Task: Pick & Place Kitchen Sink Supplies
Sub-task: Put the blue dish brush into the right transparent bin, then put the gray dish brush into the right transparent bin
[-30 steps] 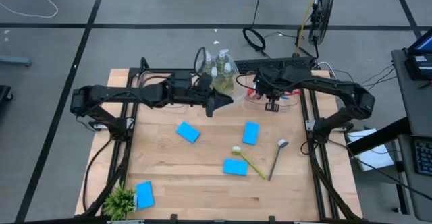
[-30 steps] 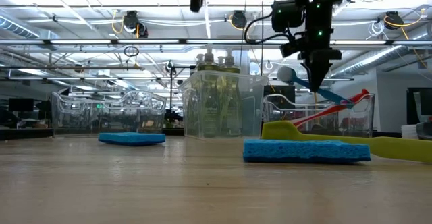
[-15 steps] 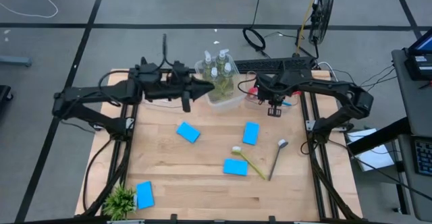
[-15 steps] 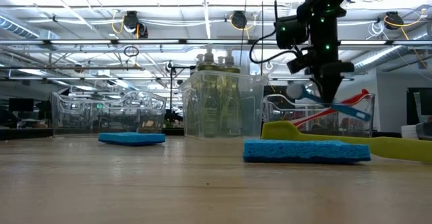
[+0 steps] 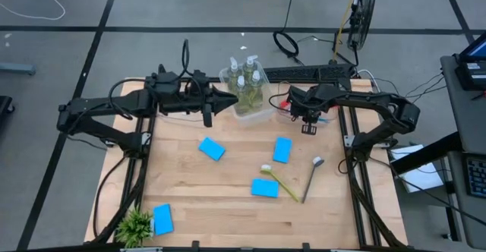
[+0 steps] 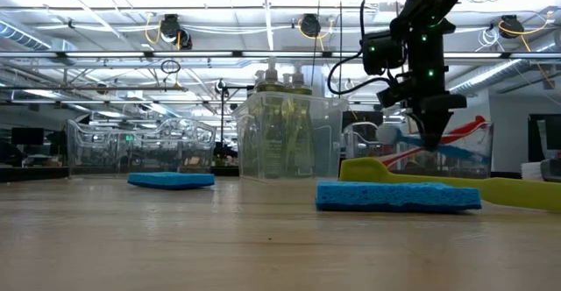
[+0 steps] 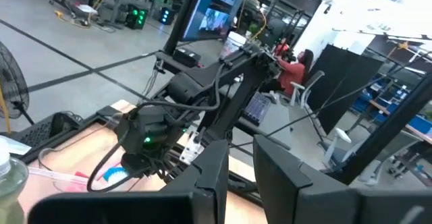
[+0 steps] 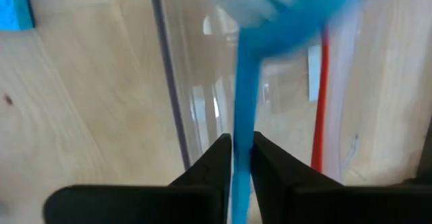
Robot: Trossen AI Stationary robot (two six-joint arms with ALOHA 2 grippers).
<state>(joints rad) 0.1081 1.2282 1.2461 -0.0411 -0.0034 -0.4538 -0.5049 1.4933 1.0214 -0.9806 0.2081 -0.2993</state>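
right jaws point(image 8: 236, 158) release the blurred blue brush point(image 8: 270, 28); left jaws' point(image 7: 239, 166) tips in full view.

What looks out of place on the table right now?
Nothing spilled or damaged. The yellow-green brush lies across one blue sponge, and the small potted plant sits at the table's near left corner among supplies.

Bottles point(image 5: 244, 79) in middle bin point(image 5: 262, 112) at table's back edge. Left gripper point(image 5: 225, 99) just left of that bin. Right gripper point(image 5: 310, 124) over right bin point(image 5: 283, 114), releasing brush point(image 8: 244, 136) there; second brush point(image 8: 318, 109) in same bin. Four sponges on table point(image 5: 213, 199): one point(image 5: 212, 149) centre-left, one point(image 5: 282, 149) centre-right, one point(image 5: 264, 187) nearer front, one point(image 5: 162, 218) front-left beside plant point(image 5: 135, 226). Two brushes right of centre: one point(image 5: 280, 181) touching front sponge, other point(image 5: 311, 177) just right.
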